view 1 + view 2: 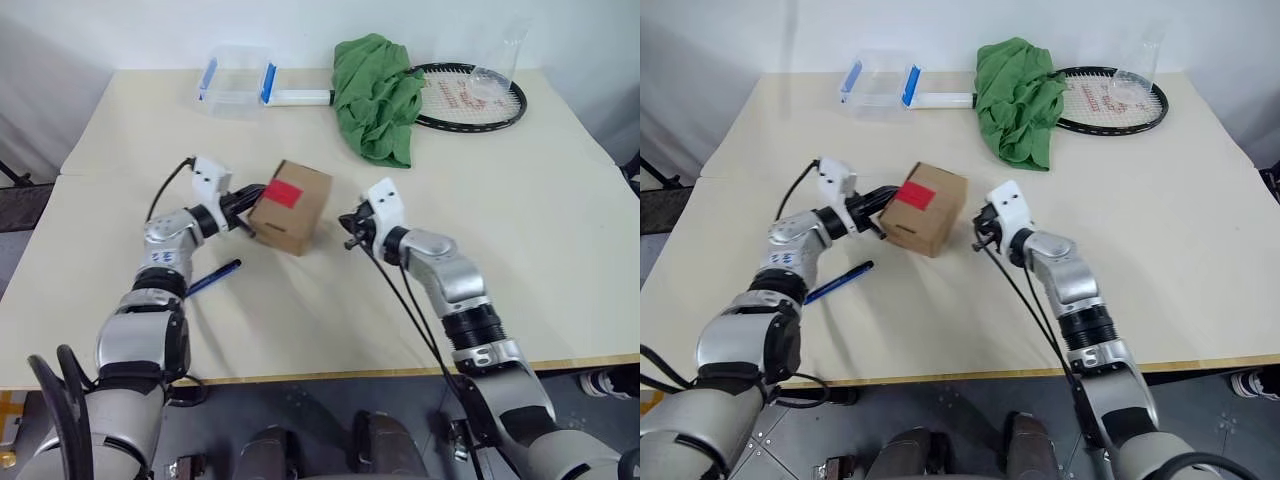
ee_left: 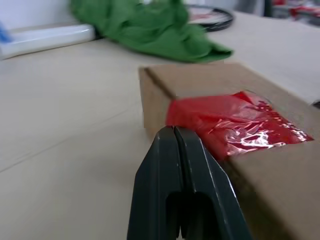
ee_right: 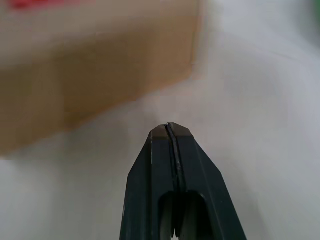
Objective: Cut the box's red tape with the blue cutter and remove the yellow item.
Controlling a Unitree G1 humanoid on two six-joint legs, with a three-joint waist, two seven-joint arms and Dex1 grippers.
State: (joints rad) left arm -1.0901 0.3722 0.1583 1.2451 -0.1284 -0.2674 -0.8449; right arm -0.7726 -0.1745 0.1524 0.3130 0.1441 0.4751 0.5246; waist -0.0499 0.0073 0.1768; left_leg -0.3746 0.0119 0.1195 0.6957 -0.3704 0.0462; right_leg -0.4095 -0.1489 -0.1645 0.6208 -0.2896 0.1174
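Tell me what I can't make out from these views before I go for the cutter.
- Yellow item: hidden inside the closed box; the red tape is uncut.
- Blue cutter: the left arm covers its near end in the left eye view; its tip is too small to read.
- Contact: whether the shut left gripper touches the box's edge can't be told.
- Right wrist view: the box is blurred past the shut right gripper.

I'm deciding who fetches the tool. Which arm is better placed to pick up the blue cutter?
Left, probably. The blue cutter lies on the table beside the left forearm, while the right gripper sits across the box, farther away.
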